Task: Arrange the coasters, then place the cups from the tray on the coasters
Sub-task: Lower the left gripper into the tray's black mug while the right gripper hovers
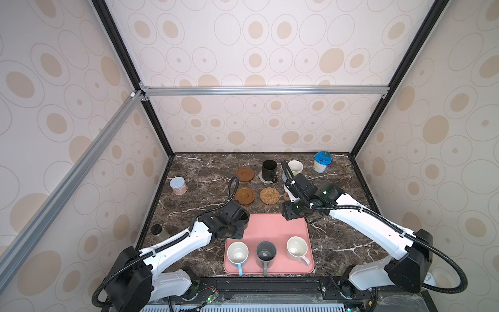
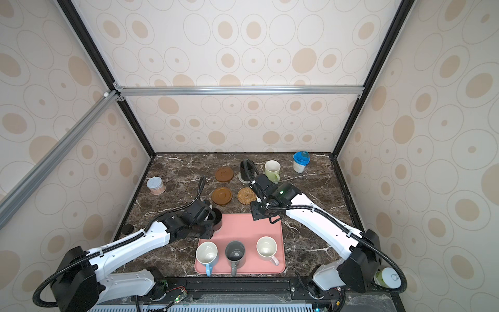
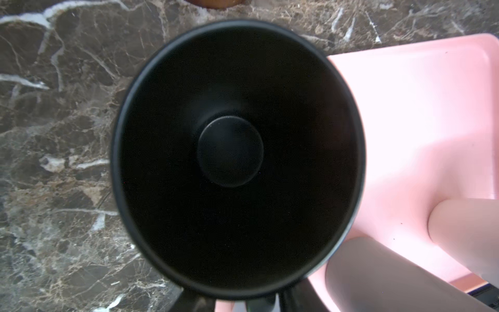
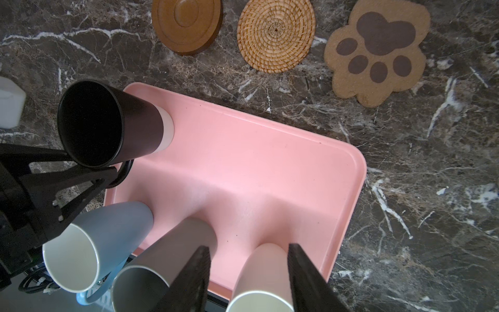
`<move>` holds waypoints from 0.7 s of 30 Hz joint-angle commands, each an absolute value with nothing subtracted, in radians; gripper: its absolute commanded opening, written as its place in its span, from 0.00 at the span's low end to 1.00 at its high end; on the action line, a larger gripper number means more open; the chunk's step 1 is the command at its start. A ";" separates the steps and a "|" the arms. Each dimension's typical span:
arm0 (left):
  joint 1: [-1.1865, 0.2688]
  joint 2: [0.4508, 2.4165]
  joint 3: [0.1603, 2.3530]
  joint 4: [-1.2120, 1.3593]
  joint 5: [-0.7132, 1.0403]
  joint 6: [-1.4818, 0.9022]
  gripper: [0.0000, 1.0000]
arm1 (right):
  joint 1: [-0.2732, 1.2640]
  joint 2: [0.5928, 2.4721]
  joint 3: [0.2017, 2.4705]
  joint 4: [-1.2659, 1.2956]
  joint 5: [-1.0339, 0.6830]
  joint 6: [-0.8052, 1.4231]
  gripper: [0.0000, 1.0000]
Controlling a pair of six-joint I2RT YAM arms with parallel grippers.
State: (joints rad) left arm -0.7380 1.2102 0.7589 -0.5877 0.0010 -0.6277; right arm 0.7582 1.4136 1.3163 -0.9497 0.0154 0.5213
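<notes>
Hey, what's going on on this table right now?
A two-armed robot is putting mugs from a pink rectangular tray onto coasters. The left gripper is at the handle of a black mug on the tray's corner; the right gripper hovers open and empty. A second black mug and a light green mug already stand on coasters at the back; three mugs wait on the tray.
</notes>
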 commanded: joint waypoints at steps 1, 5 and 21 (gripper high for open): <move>-0.745 1.215 0.766 -0.578 -0.040 -0.604 0.31 | 0.763 1.407 1.306 -0.961 0.026 0.541 0.50; -0.746 1.217 0.755 -0.557 -0.031 -0.604 0.26 | 0.763 1.408 1.299 -0.955 0.021 0.546 0.51; -0.747 1.180 0.760 -0.527 -0.044 -0.620 0.08 | 0.764 1.404 1.298 -0.958 0.027 0.548 0.51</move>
State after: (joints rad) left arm -0.7380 1.2079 0.7418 -0.5377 -0.0151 -0.6220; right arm 0.7582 1.4136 1.3102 -0.9482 0.0154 0.5346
